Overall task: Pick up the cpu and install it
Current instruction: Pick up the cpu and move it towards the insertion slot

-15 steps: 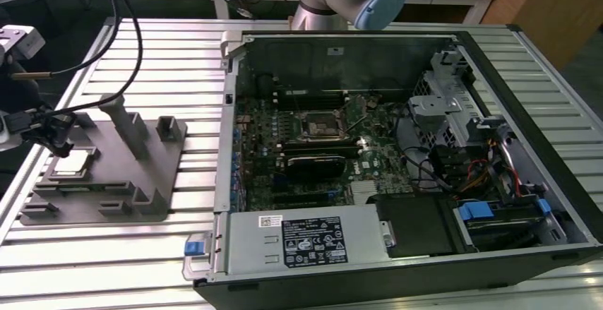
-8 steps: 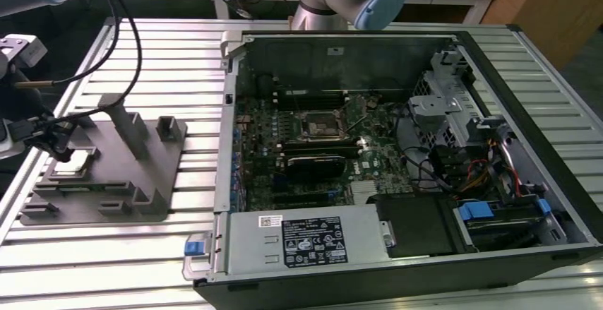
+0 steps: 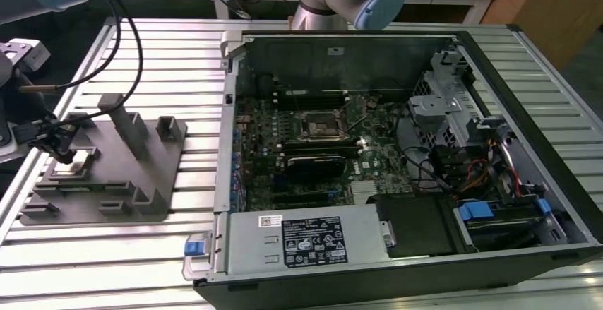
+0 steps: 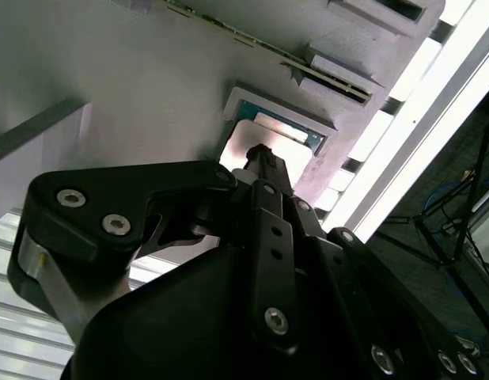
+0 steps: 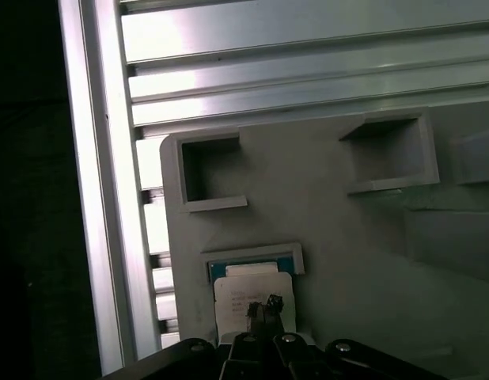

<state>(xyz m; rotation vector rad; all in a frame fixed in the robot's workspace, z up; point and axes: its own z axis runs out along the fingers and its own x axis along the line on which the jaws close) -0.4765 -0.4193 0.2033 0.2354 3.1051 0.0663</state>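
I could tell my black pincer [image 5: 265, 307] was closed; I judged the flat silvery square cpu [image 5: 246, 286] in the grey plastic fixture block [image 5: 355, 253] light, fragile, best edge-held.

Cramped over the fixture block [image 3: 141, 183] at the exterior view's left. Just right of the gripper [image 3: 62, 156], blocked by a tall upright post [image 3: 124, 125]; farther right, by a shorter post [image 3: 168, 128]. Below, hemmed by a raised grey lip [image 5: 252, 252] beside the cpu [image 5: 238, 291]. Overhead, crossed by slack black cables [image 3: 127, 49]. Open along the bare slatted table [image 3: 198, 155] up to the computer case [image 3: 229, 112] wall. Clear straight above the socket [image 3: 320, 125]; crowded to its right by a drive cage [image 3: 438, 91] and wire bundles [image 3: 457, 172].
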